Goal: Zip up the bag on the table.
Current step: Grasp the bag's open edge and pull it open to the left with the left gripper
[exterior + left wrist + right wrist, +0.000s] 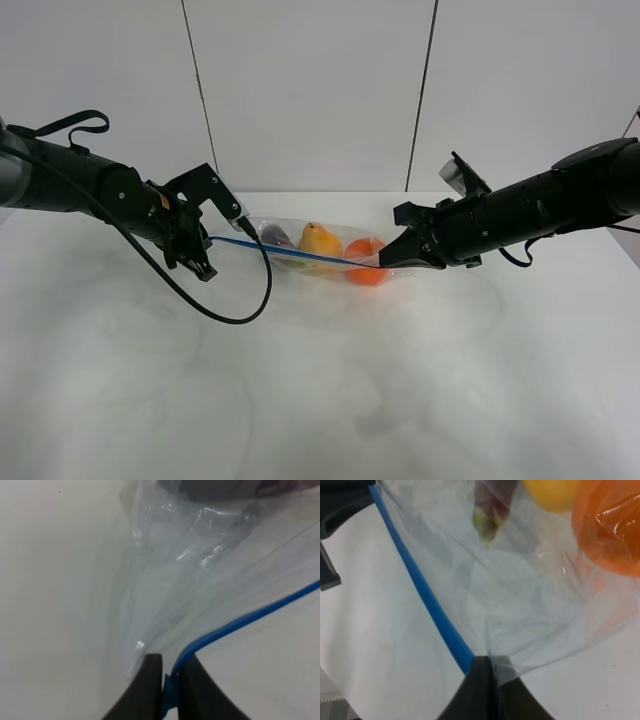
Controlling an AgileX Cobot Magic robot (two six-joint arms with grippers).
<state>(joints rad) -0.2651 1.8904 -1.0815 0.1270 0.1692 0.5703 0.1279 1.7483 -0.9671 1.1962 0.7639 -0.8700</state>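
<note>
The bag (318, 250) lies on the table (320, 380), clear and crinkly, with yellow (320, 240), orange (366, 262) and dark purple (277, 238) produce inside. Its blue zipper strip (290, 254) stretches taut between both grippers. My left gripper (208, 250) is shut on the strip's left end; in the left wrist view the blue strip (240, 622) runs down between the pinched fingers (150, 680). My right gripper (386, 262) is shut on the bag's right end, where strip (425, 600) and plastic meet at the gripper (492, 662).
White wall panels (310, 90) stand behind the table's far edge. A black cable (240, 310) loops from the left arm through the air to the camera mount on its gripper.
</note>
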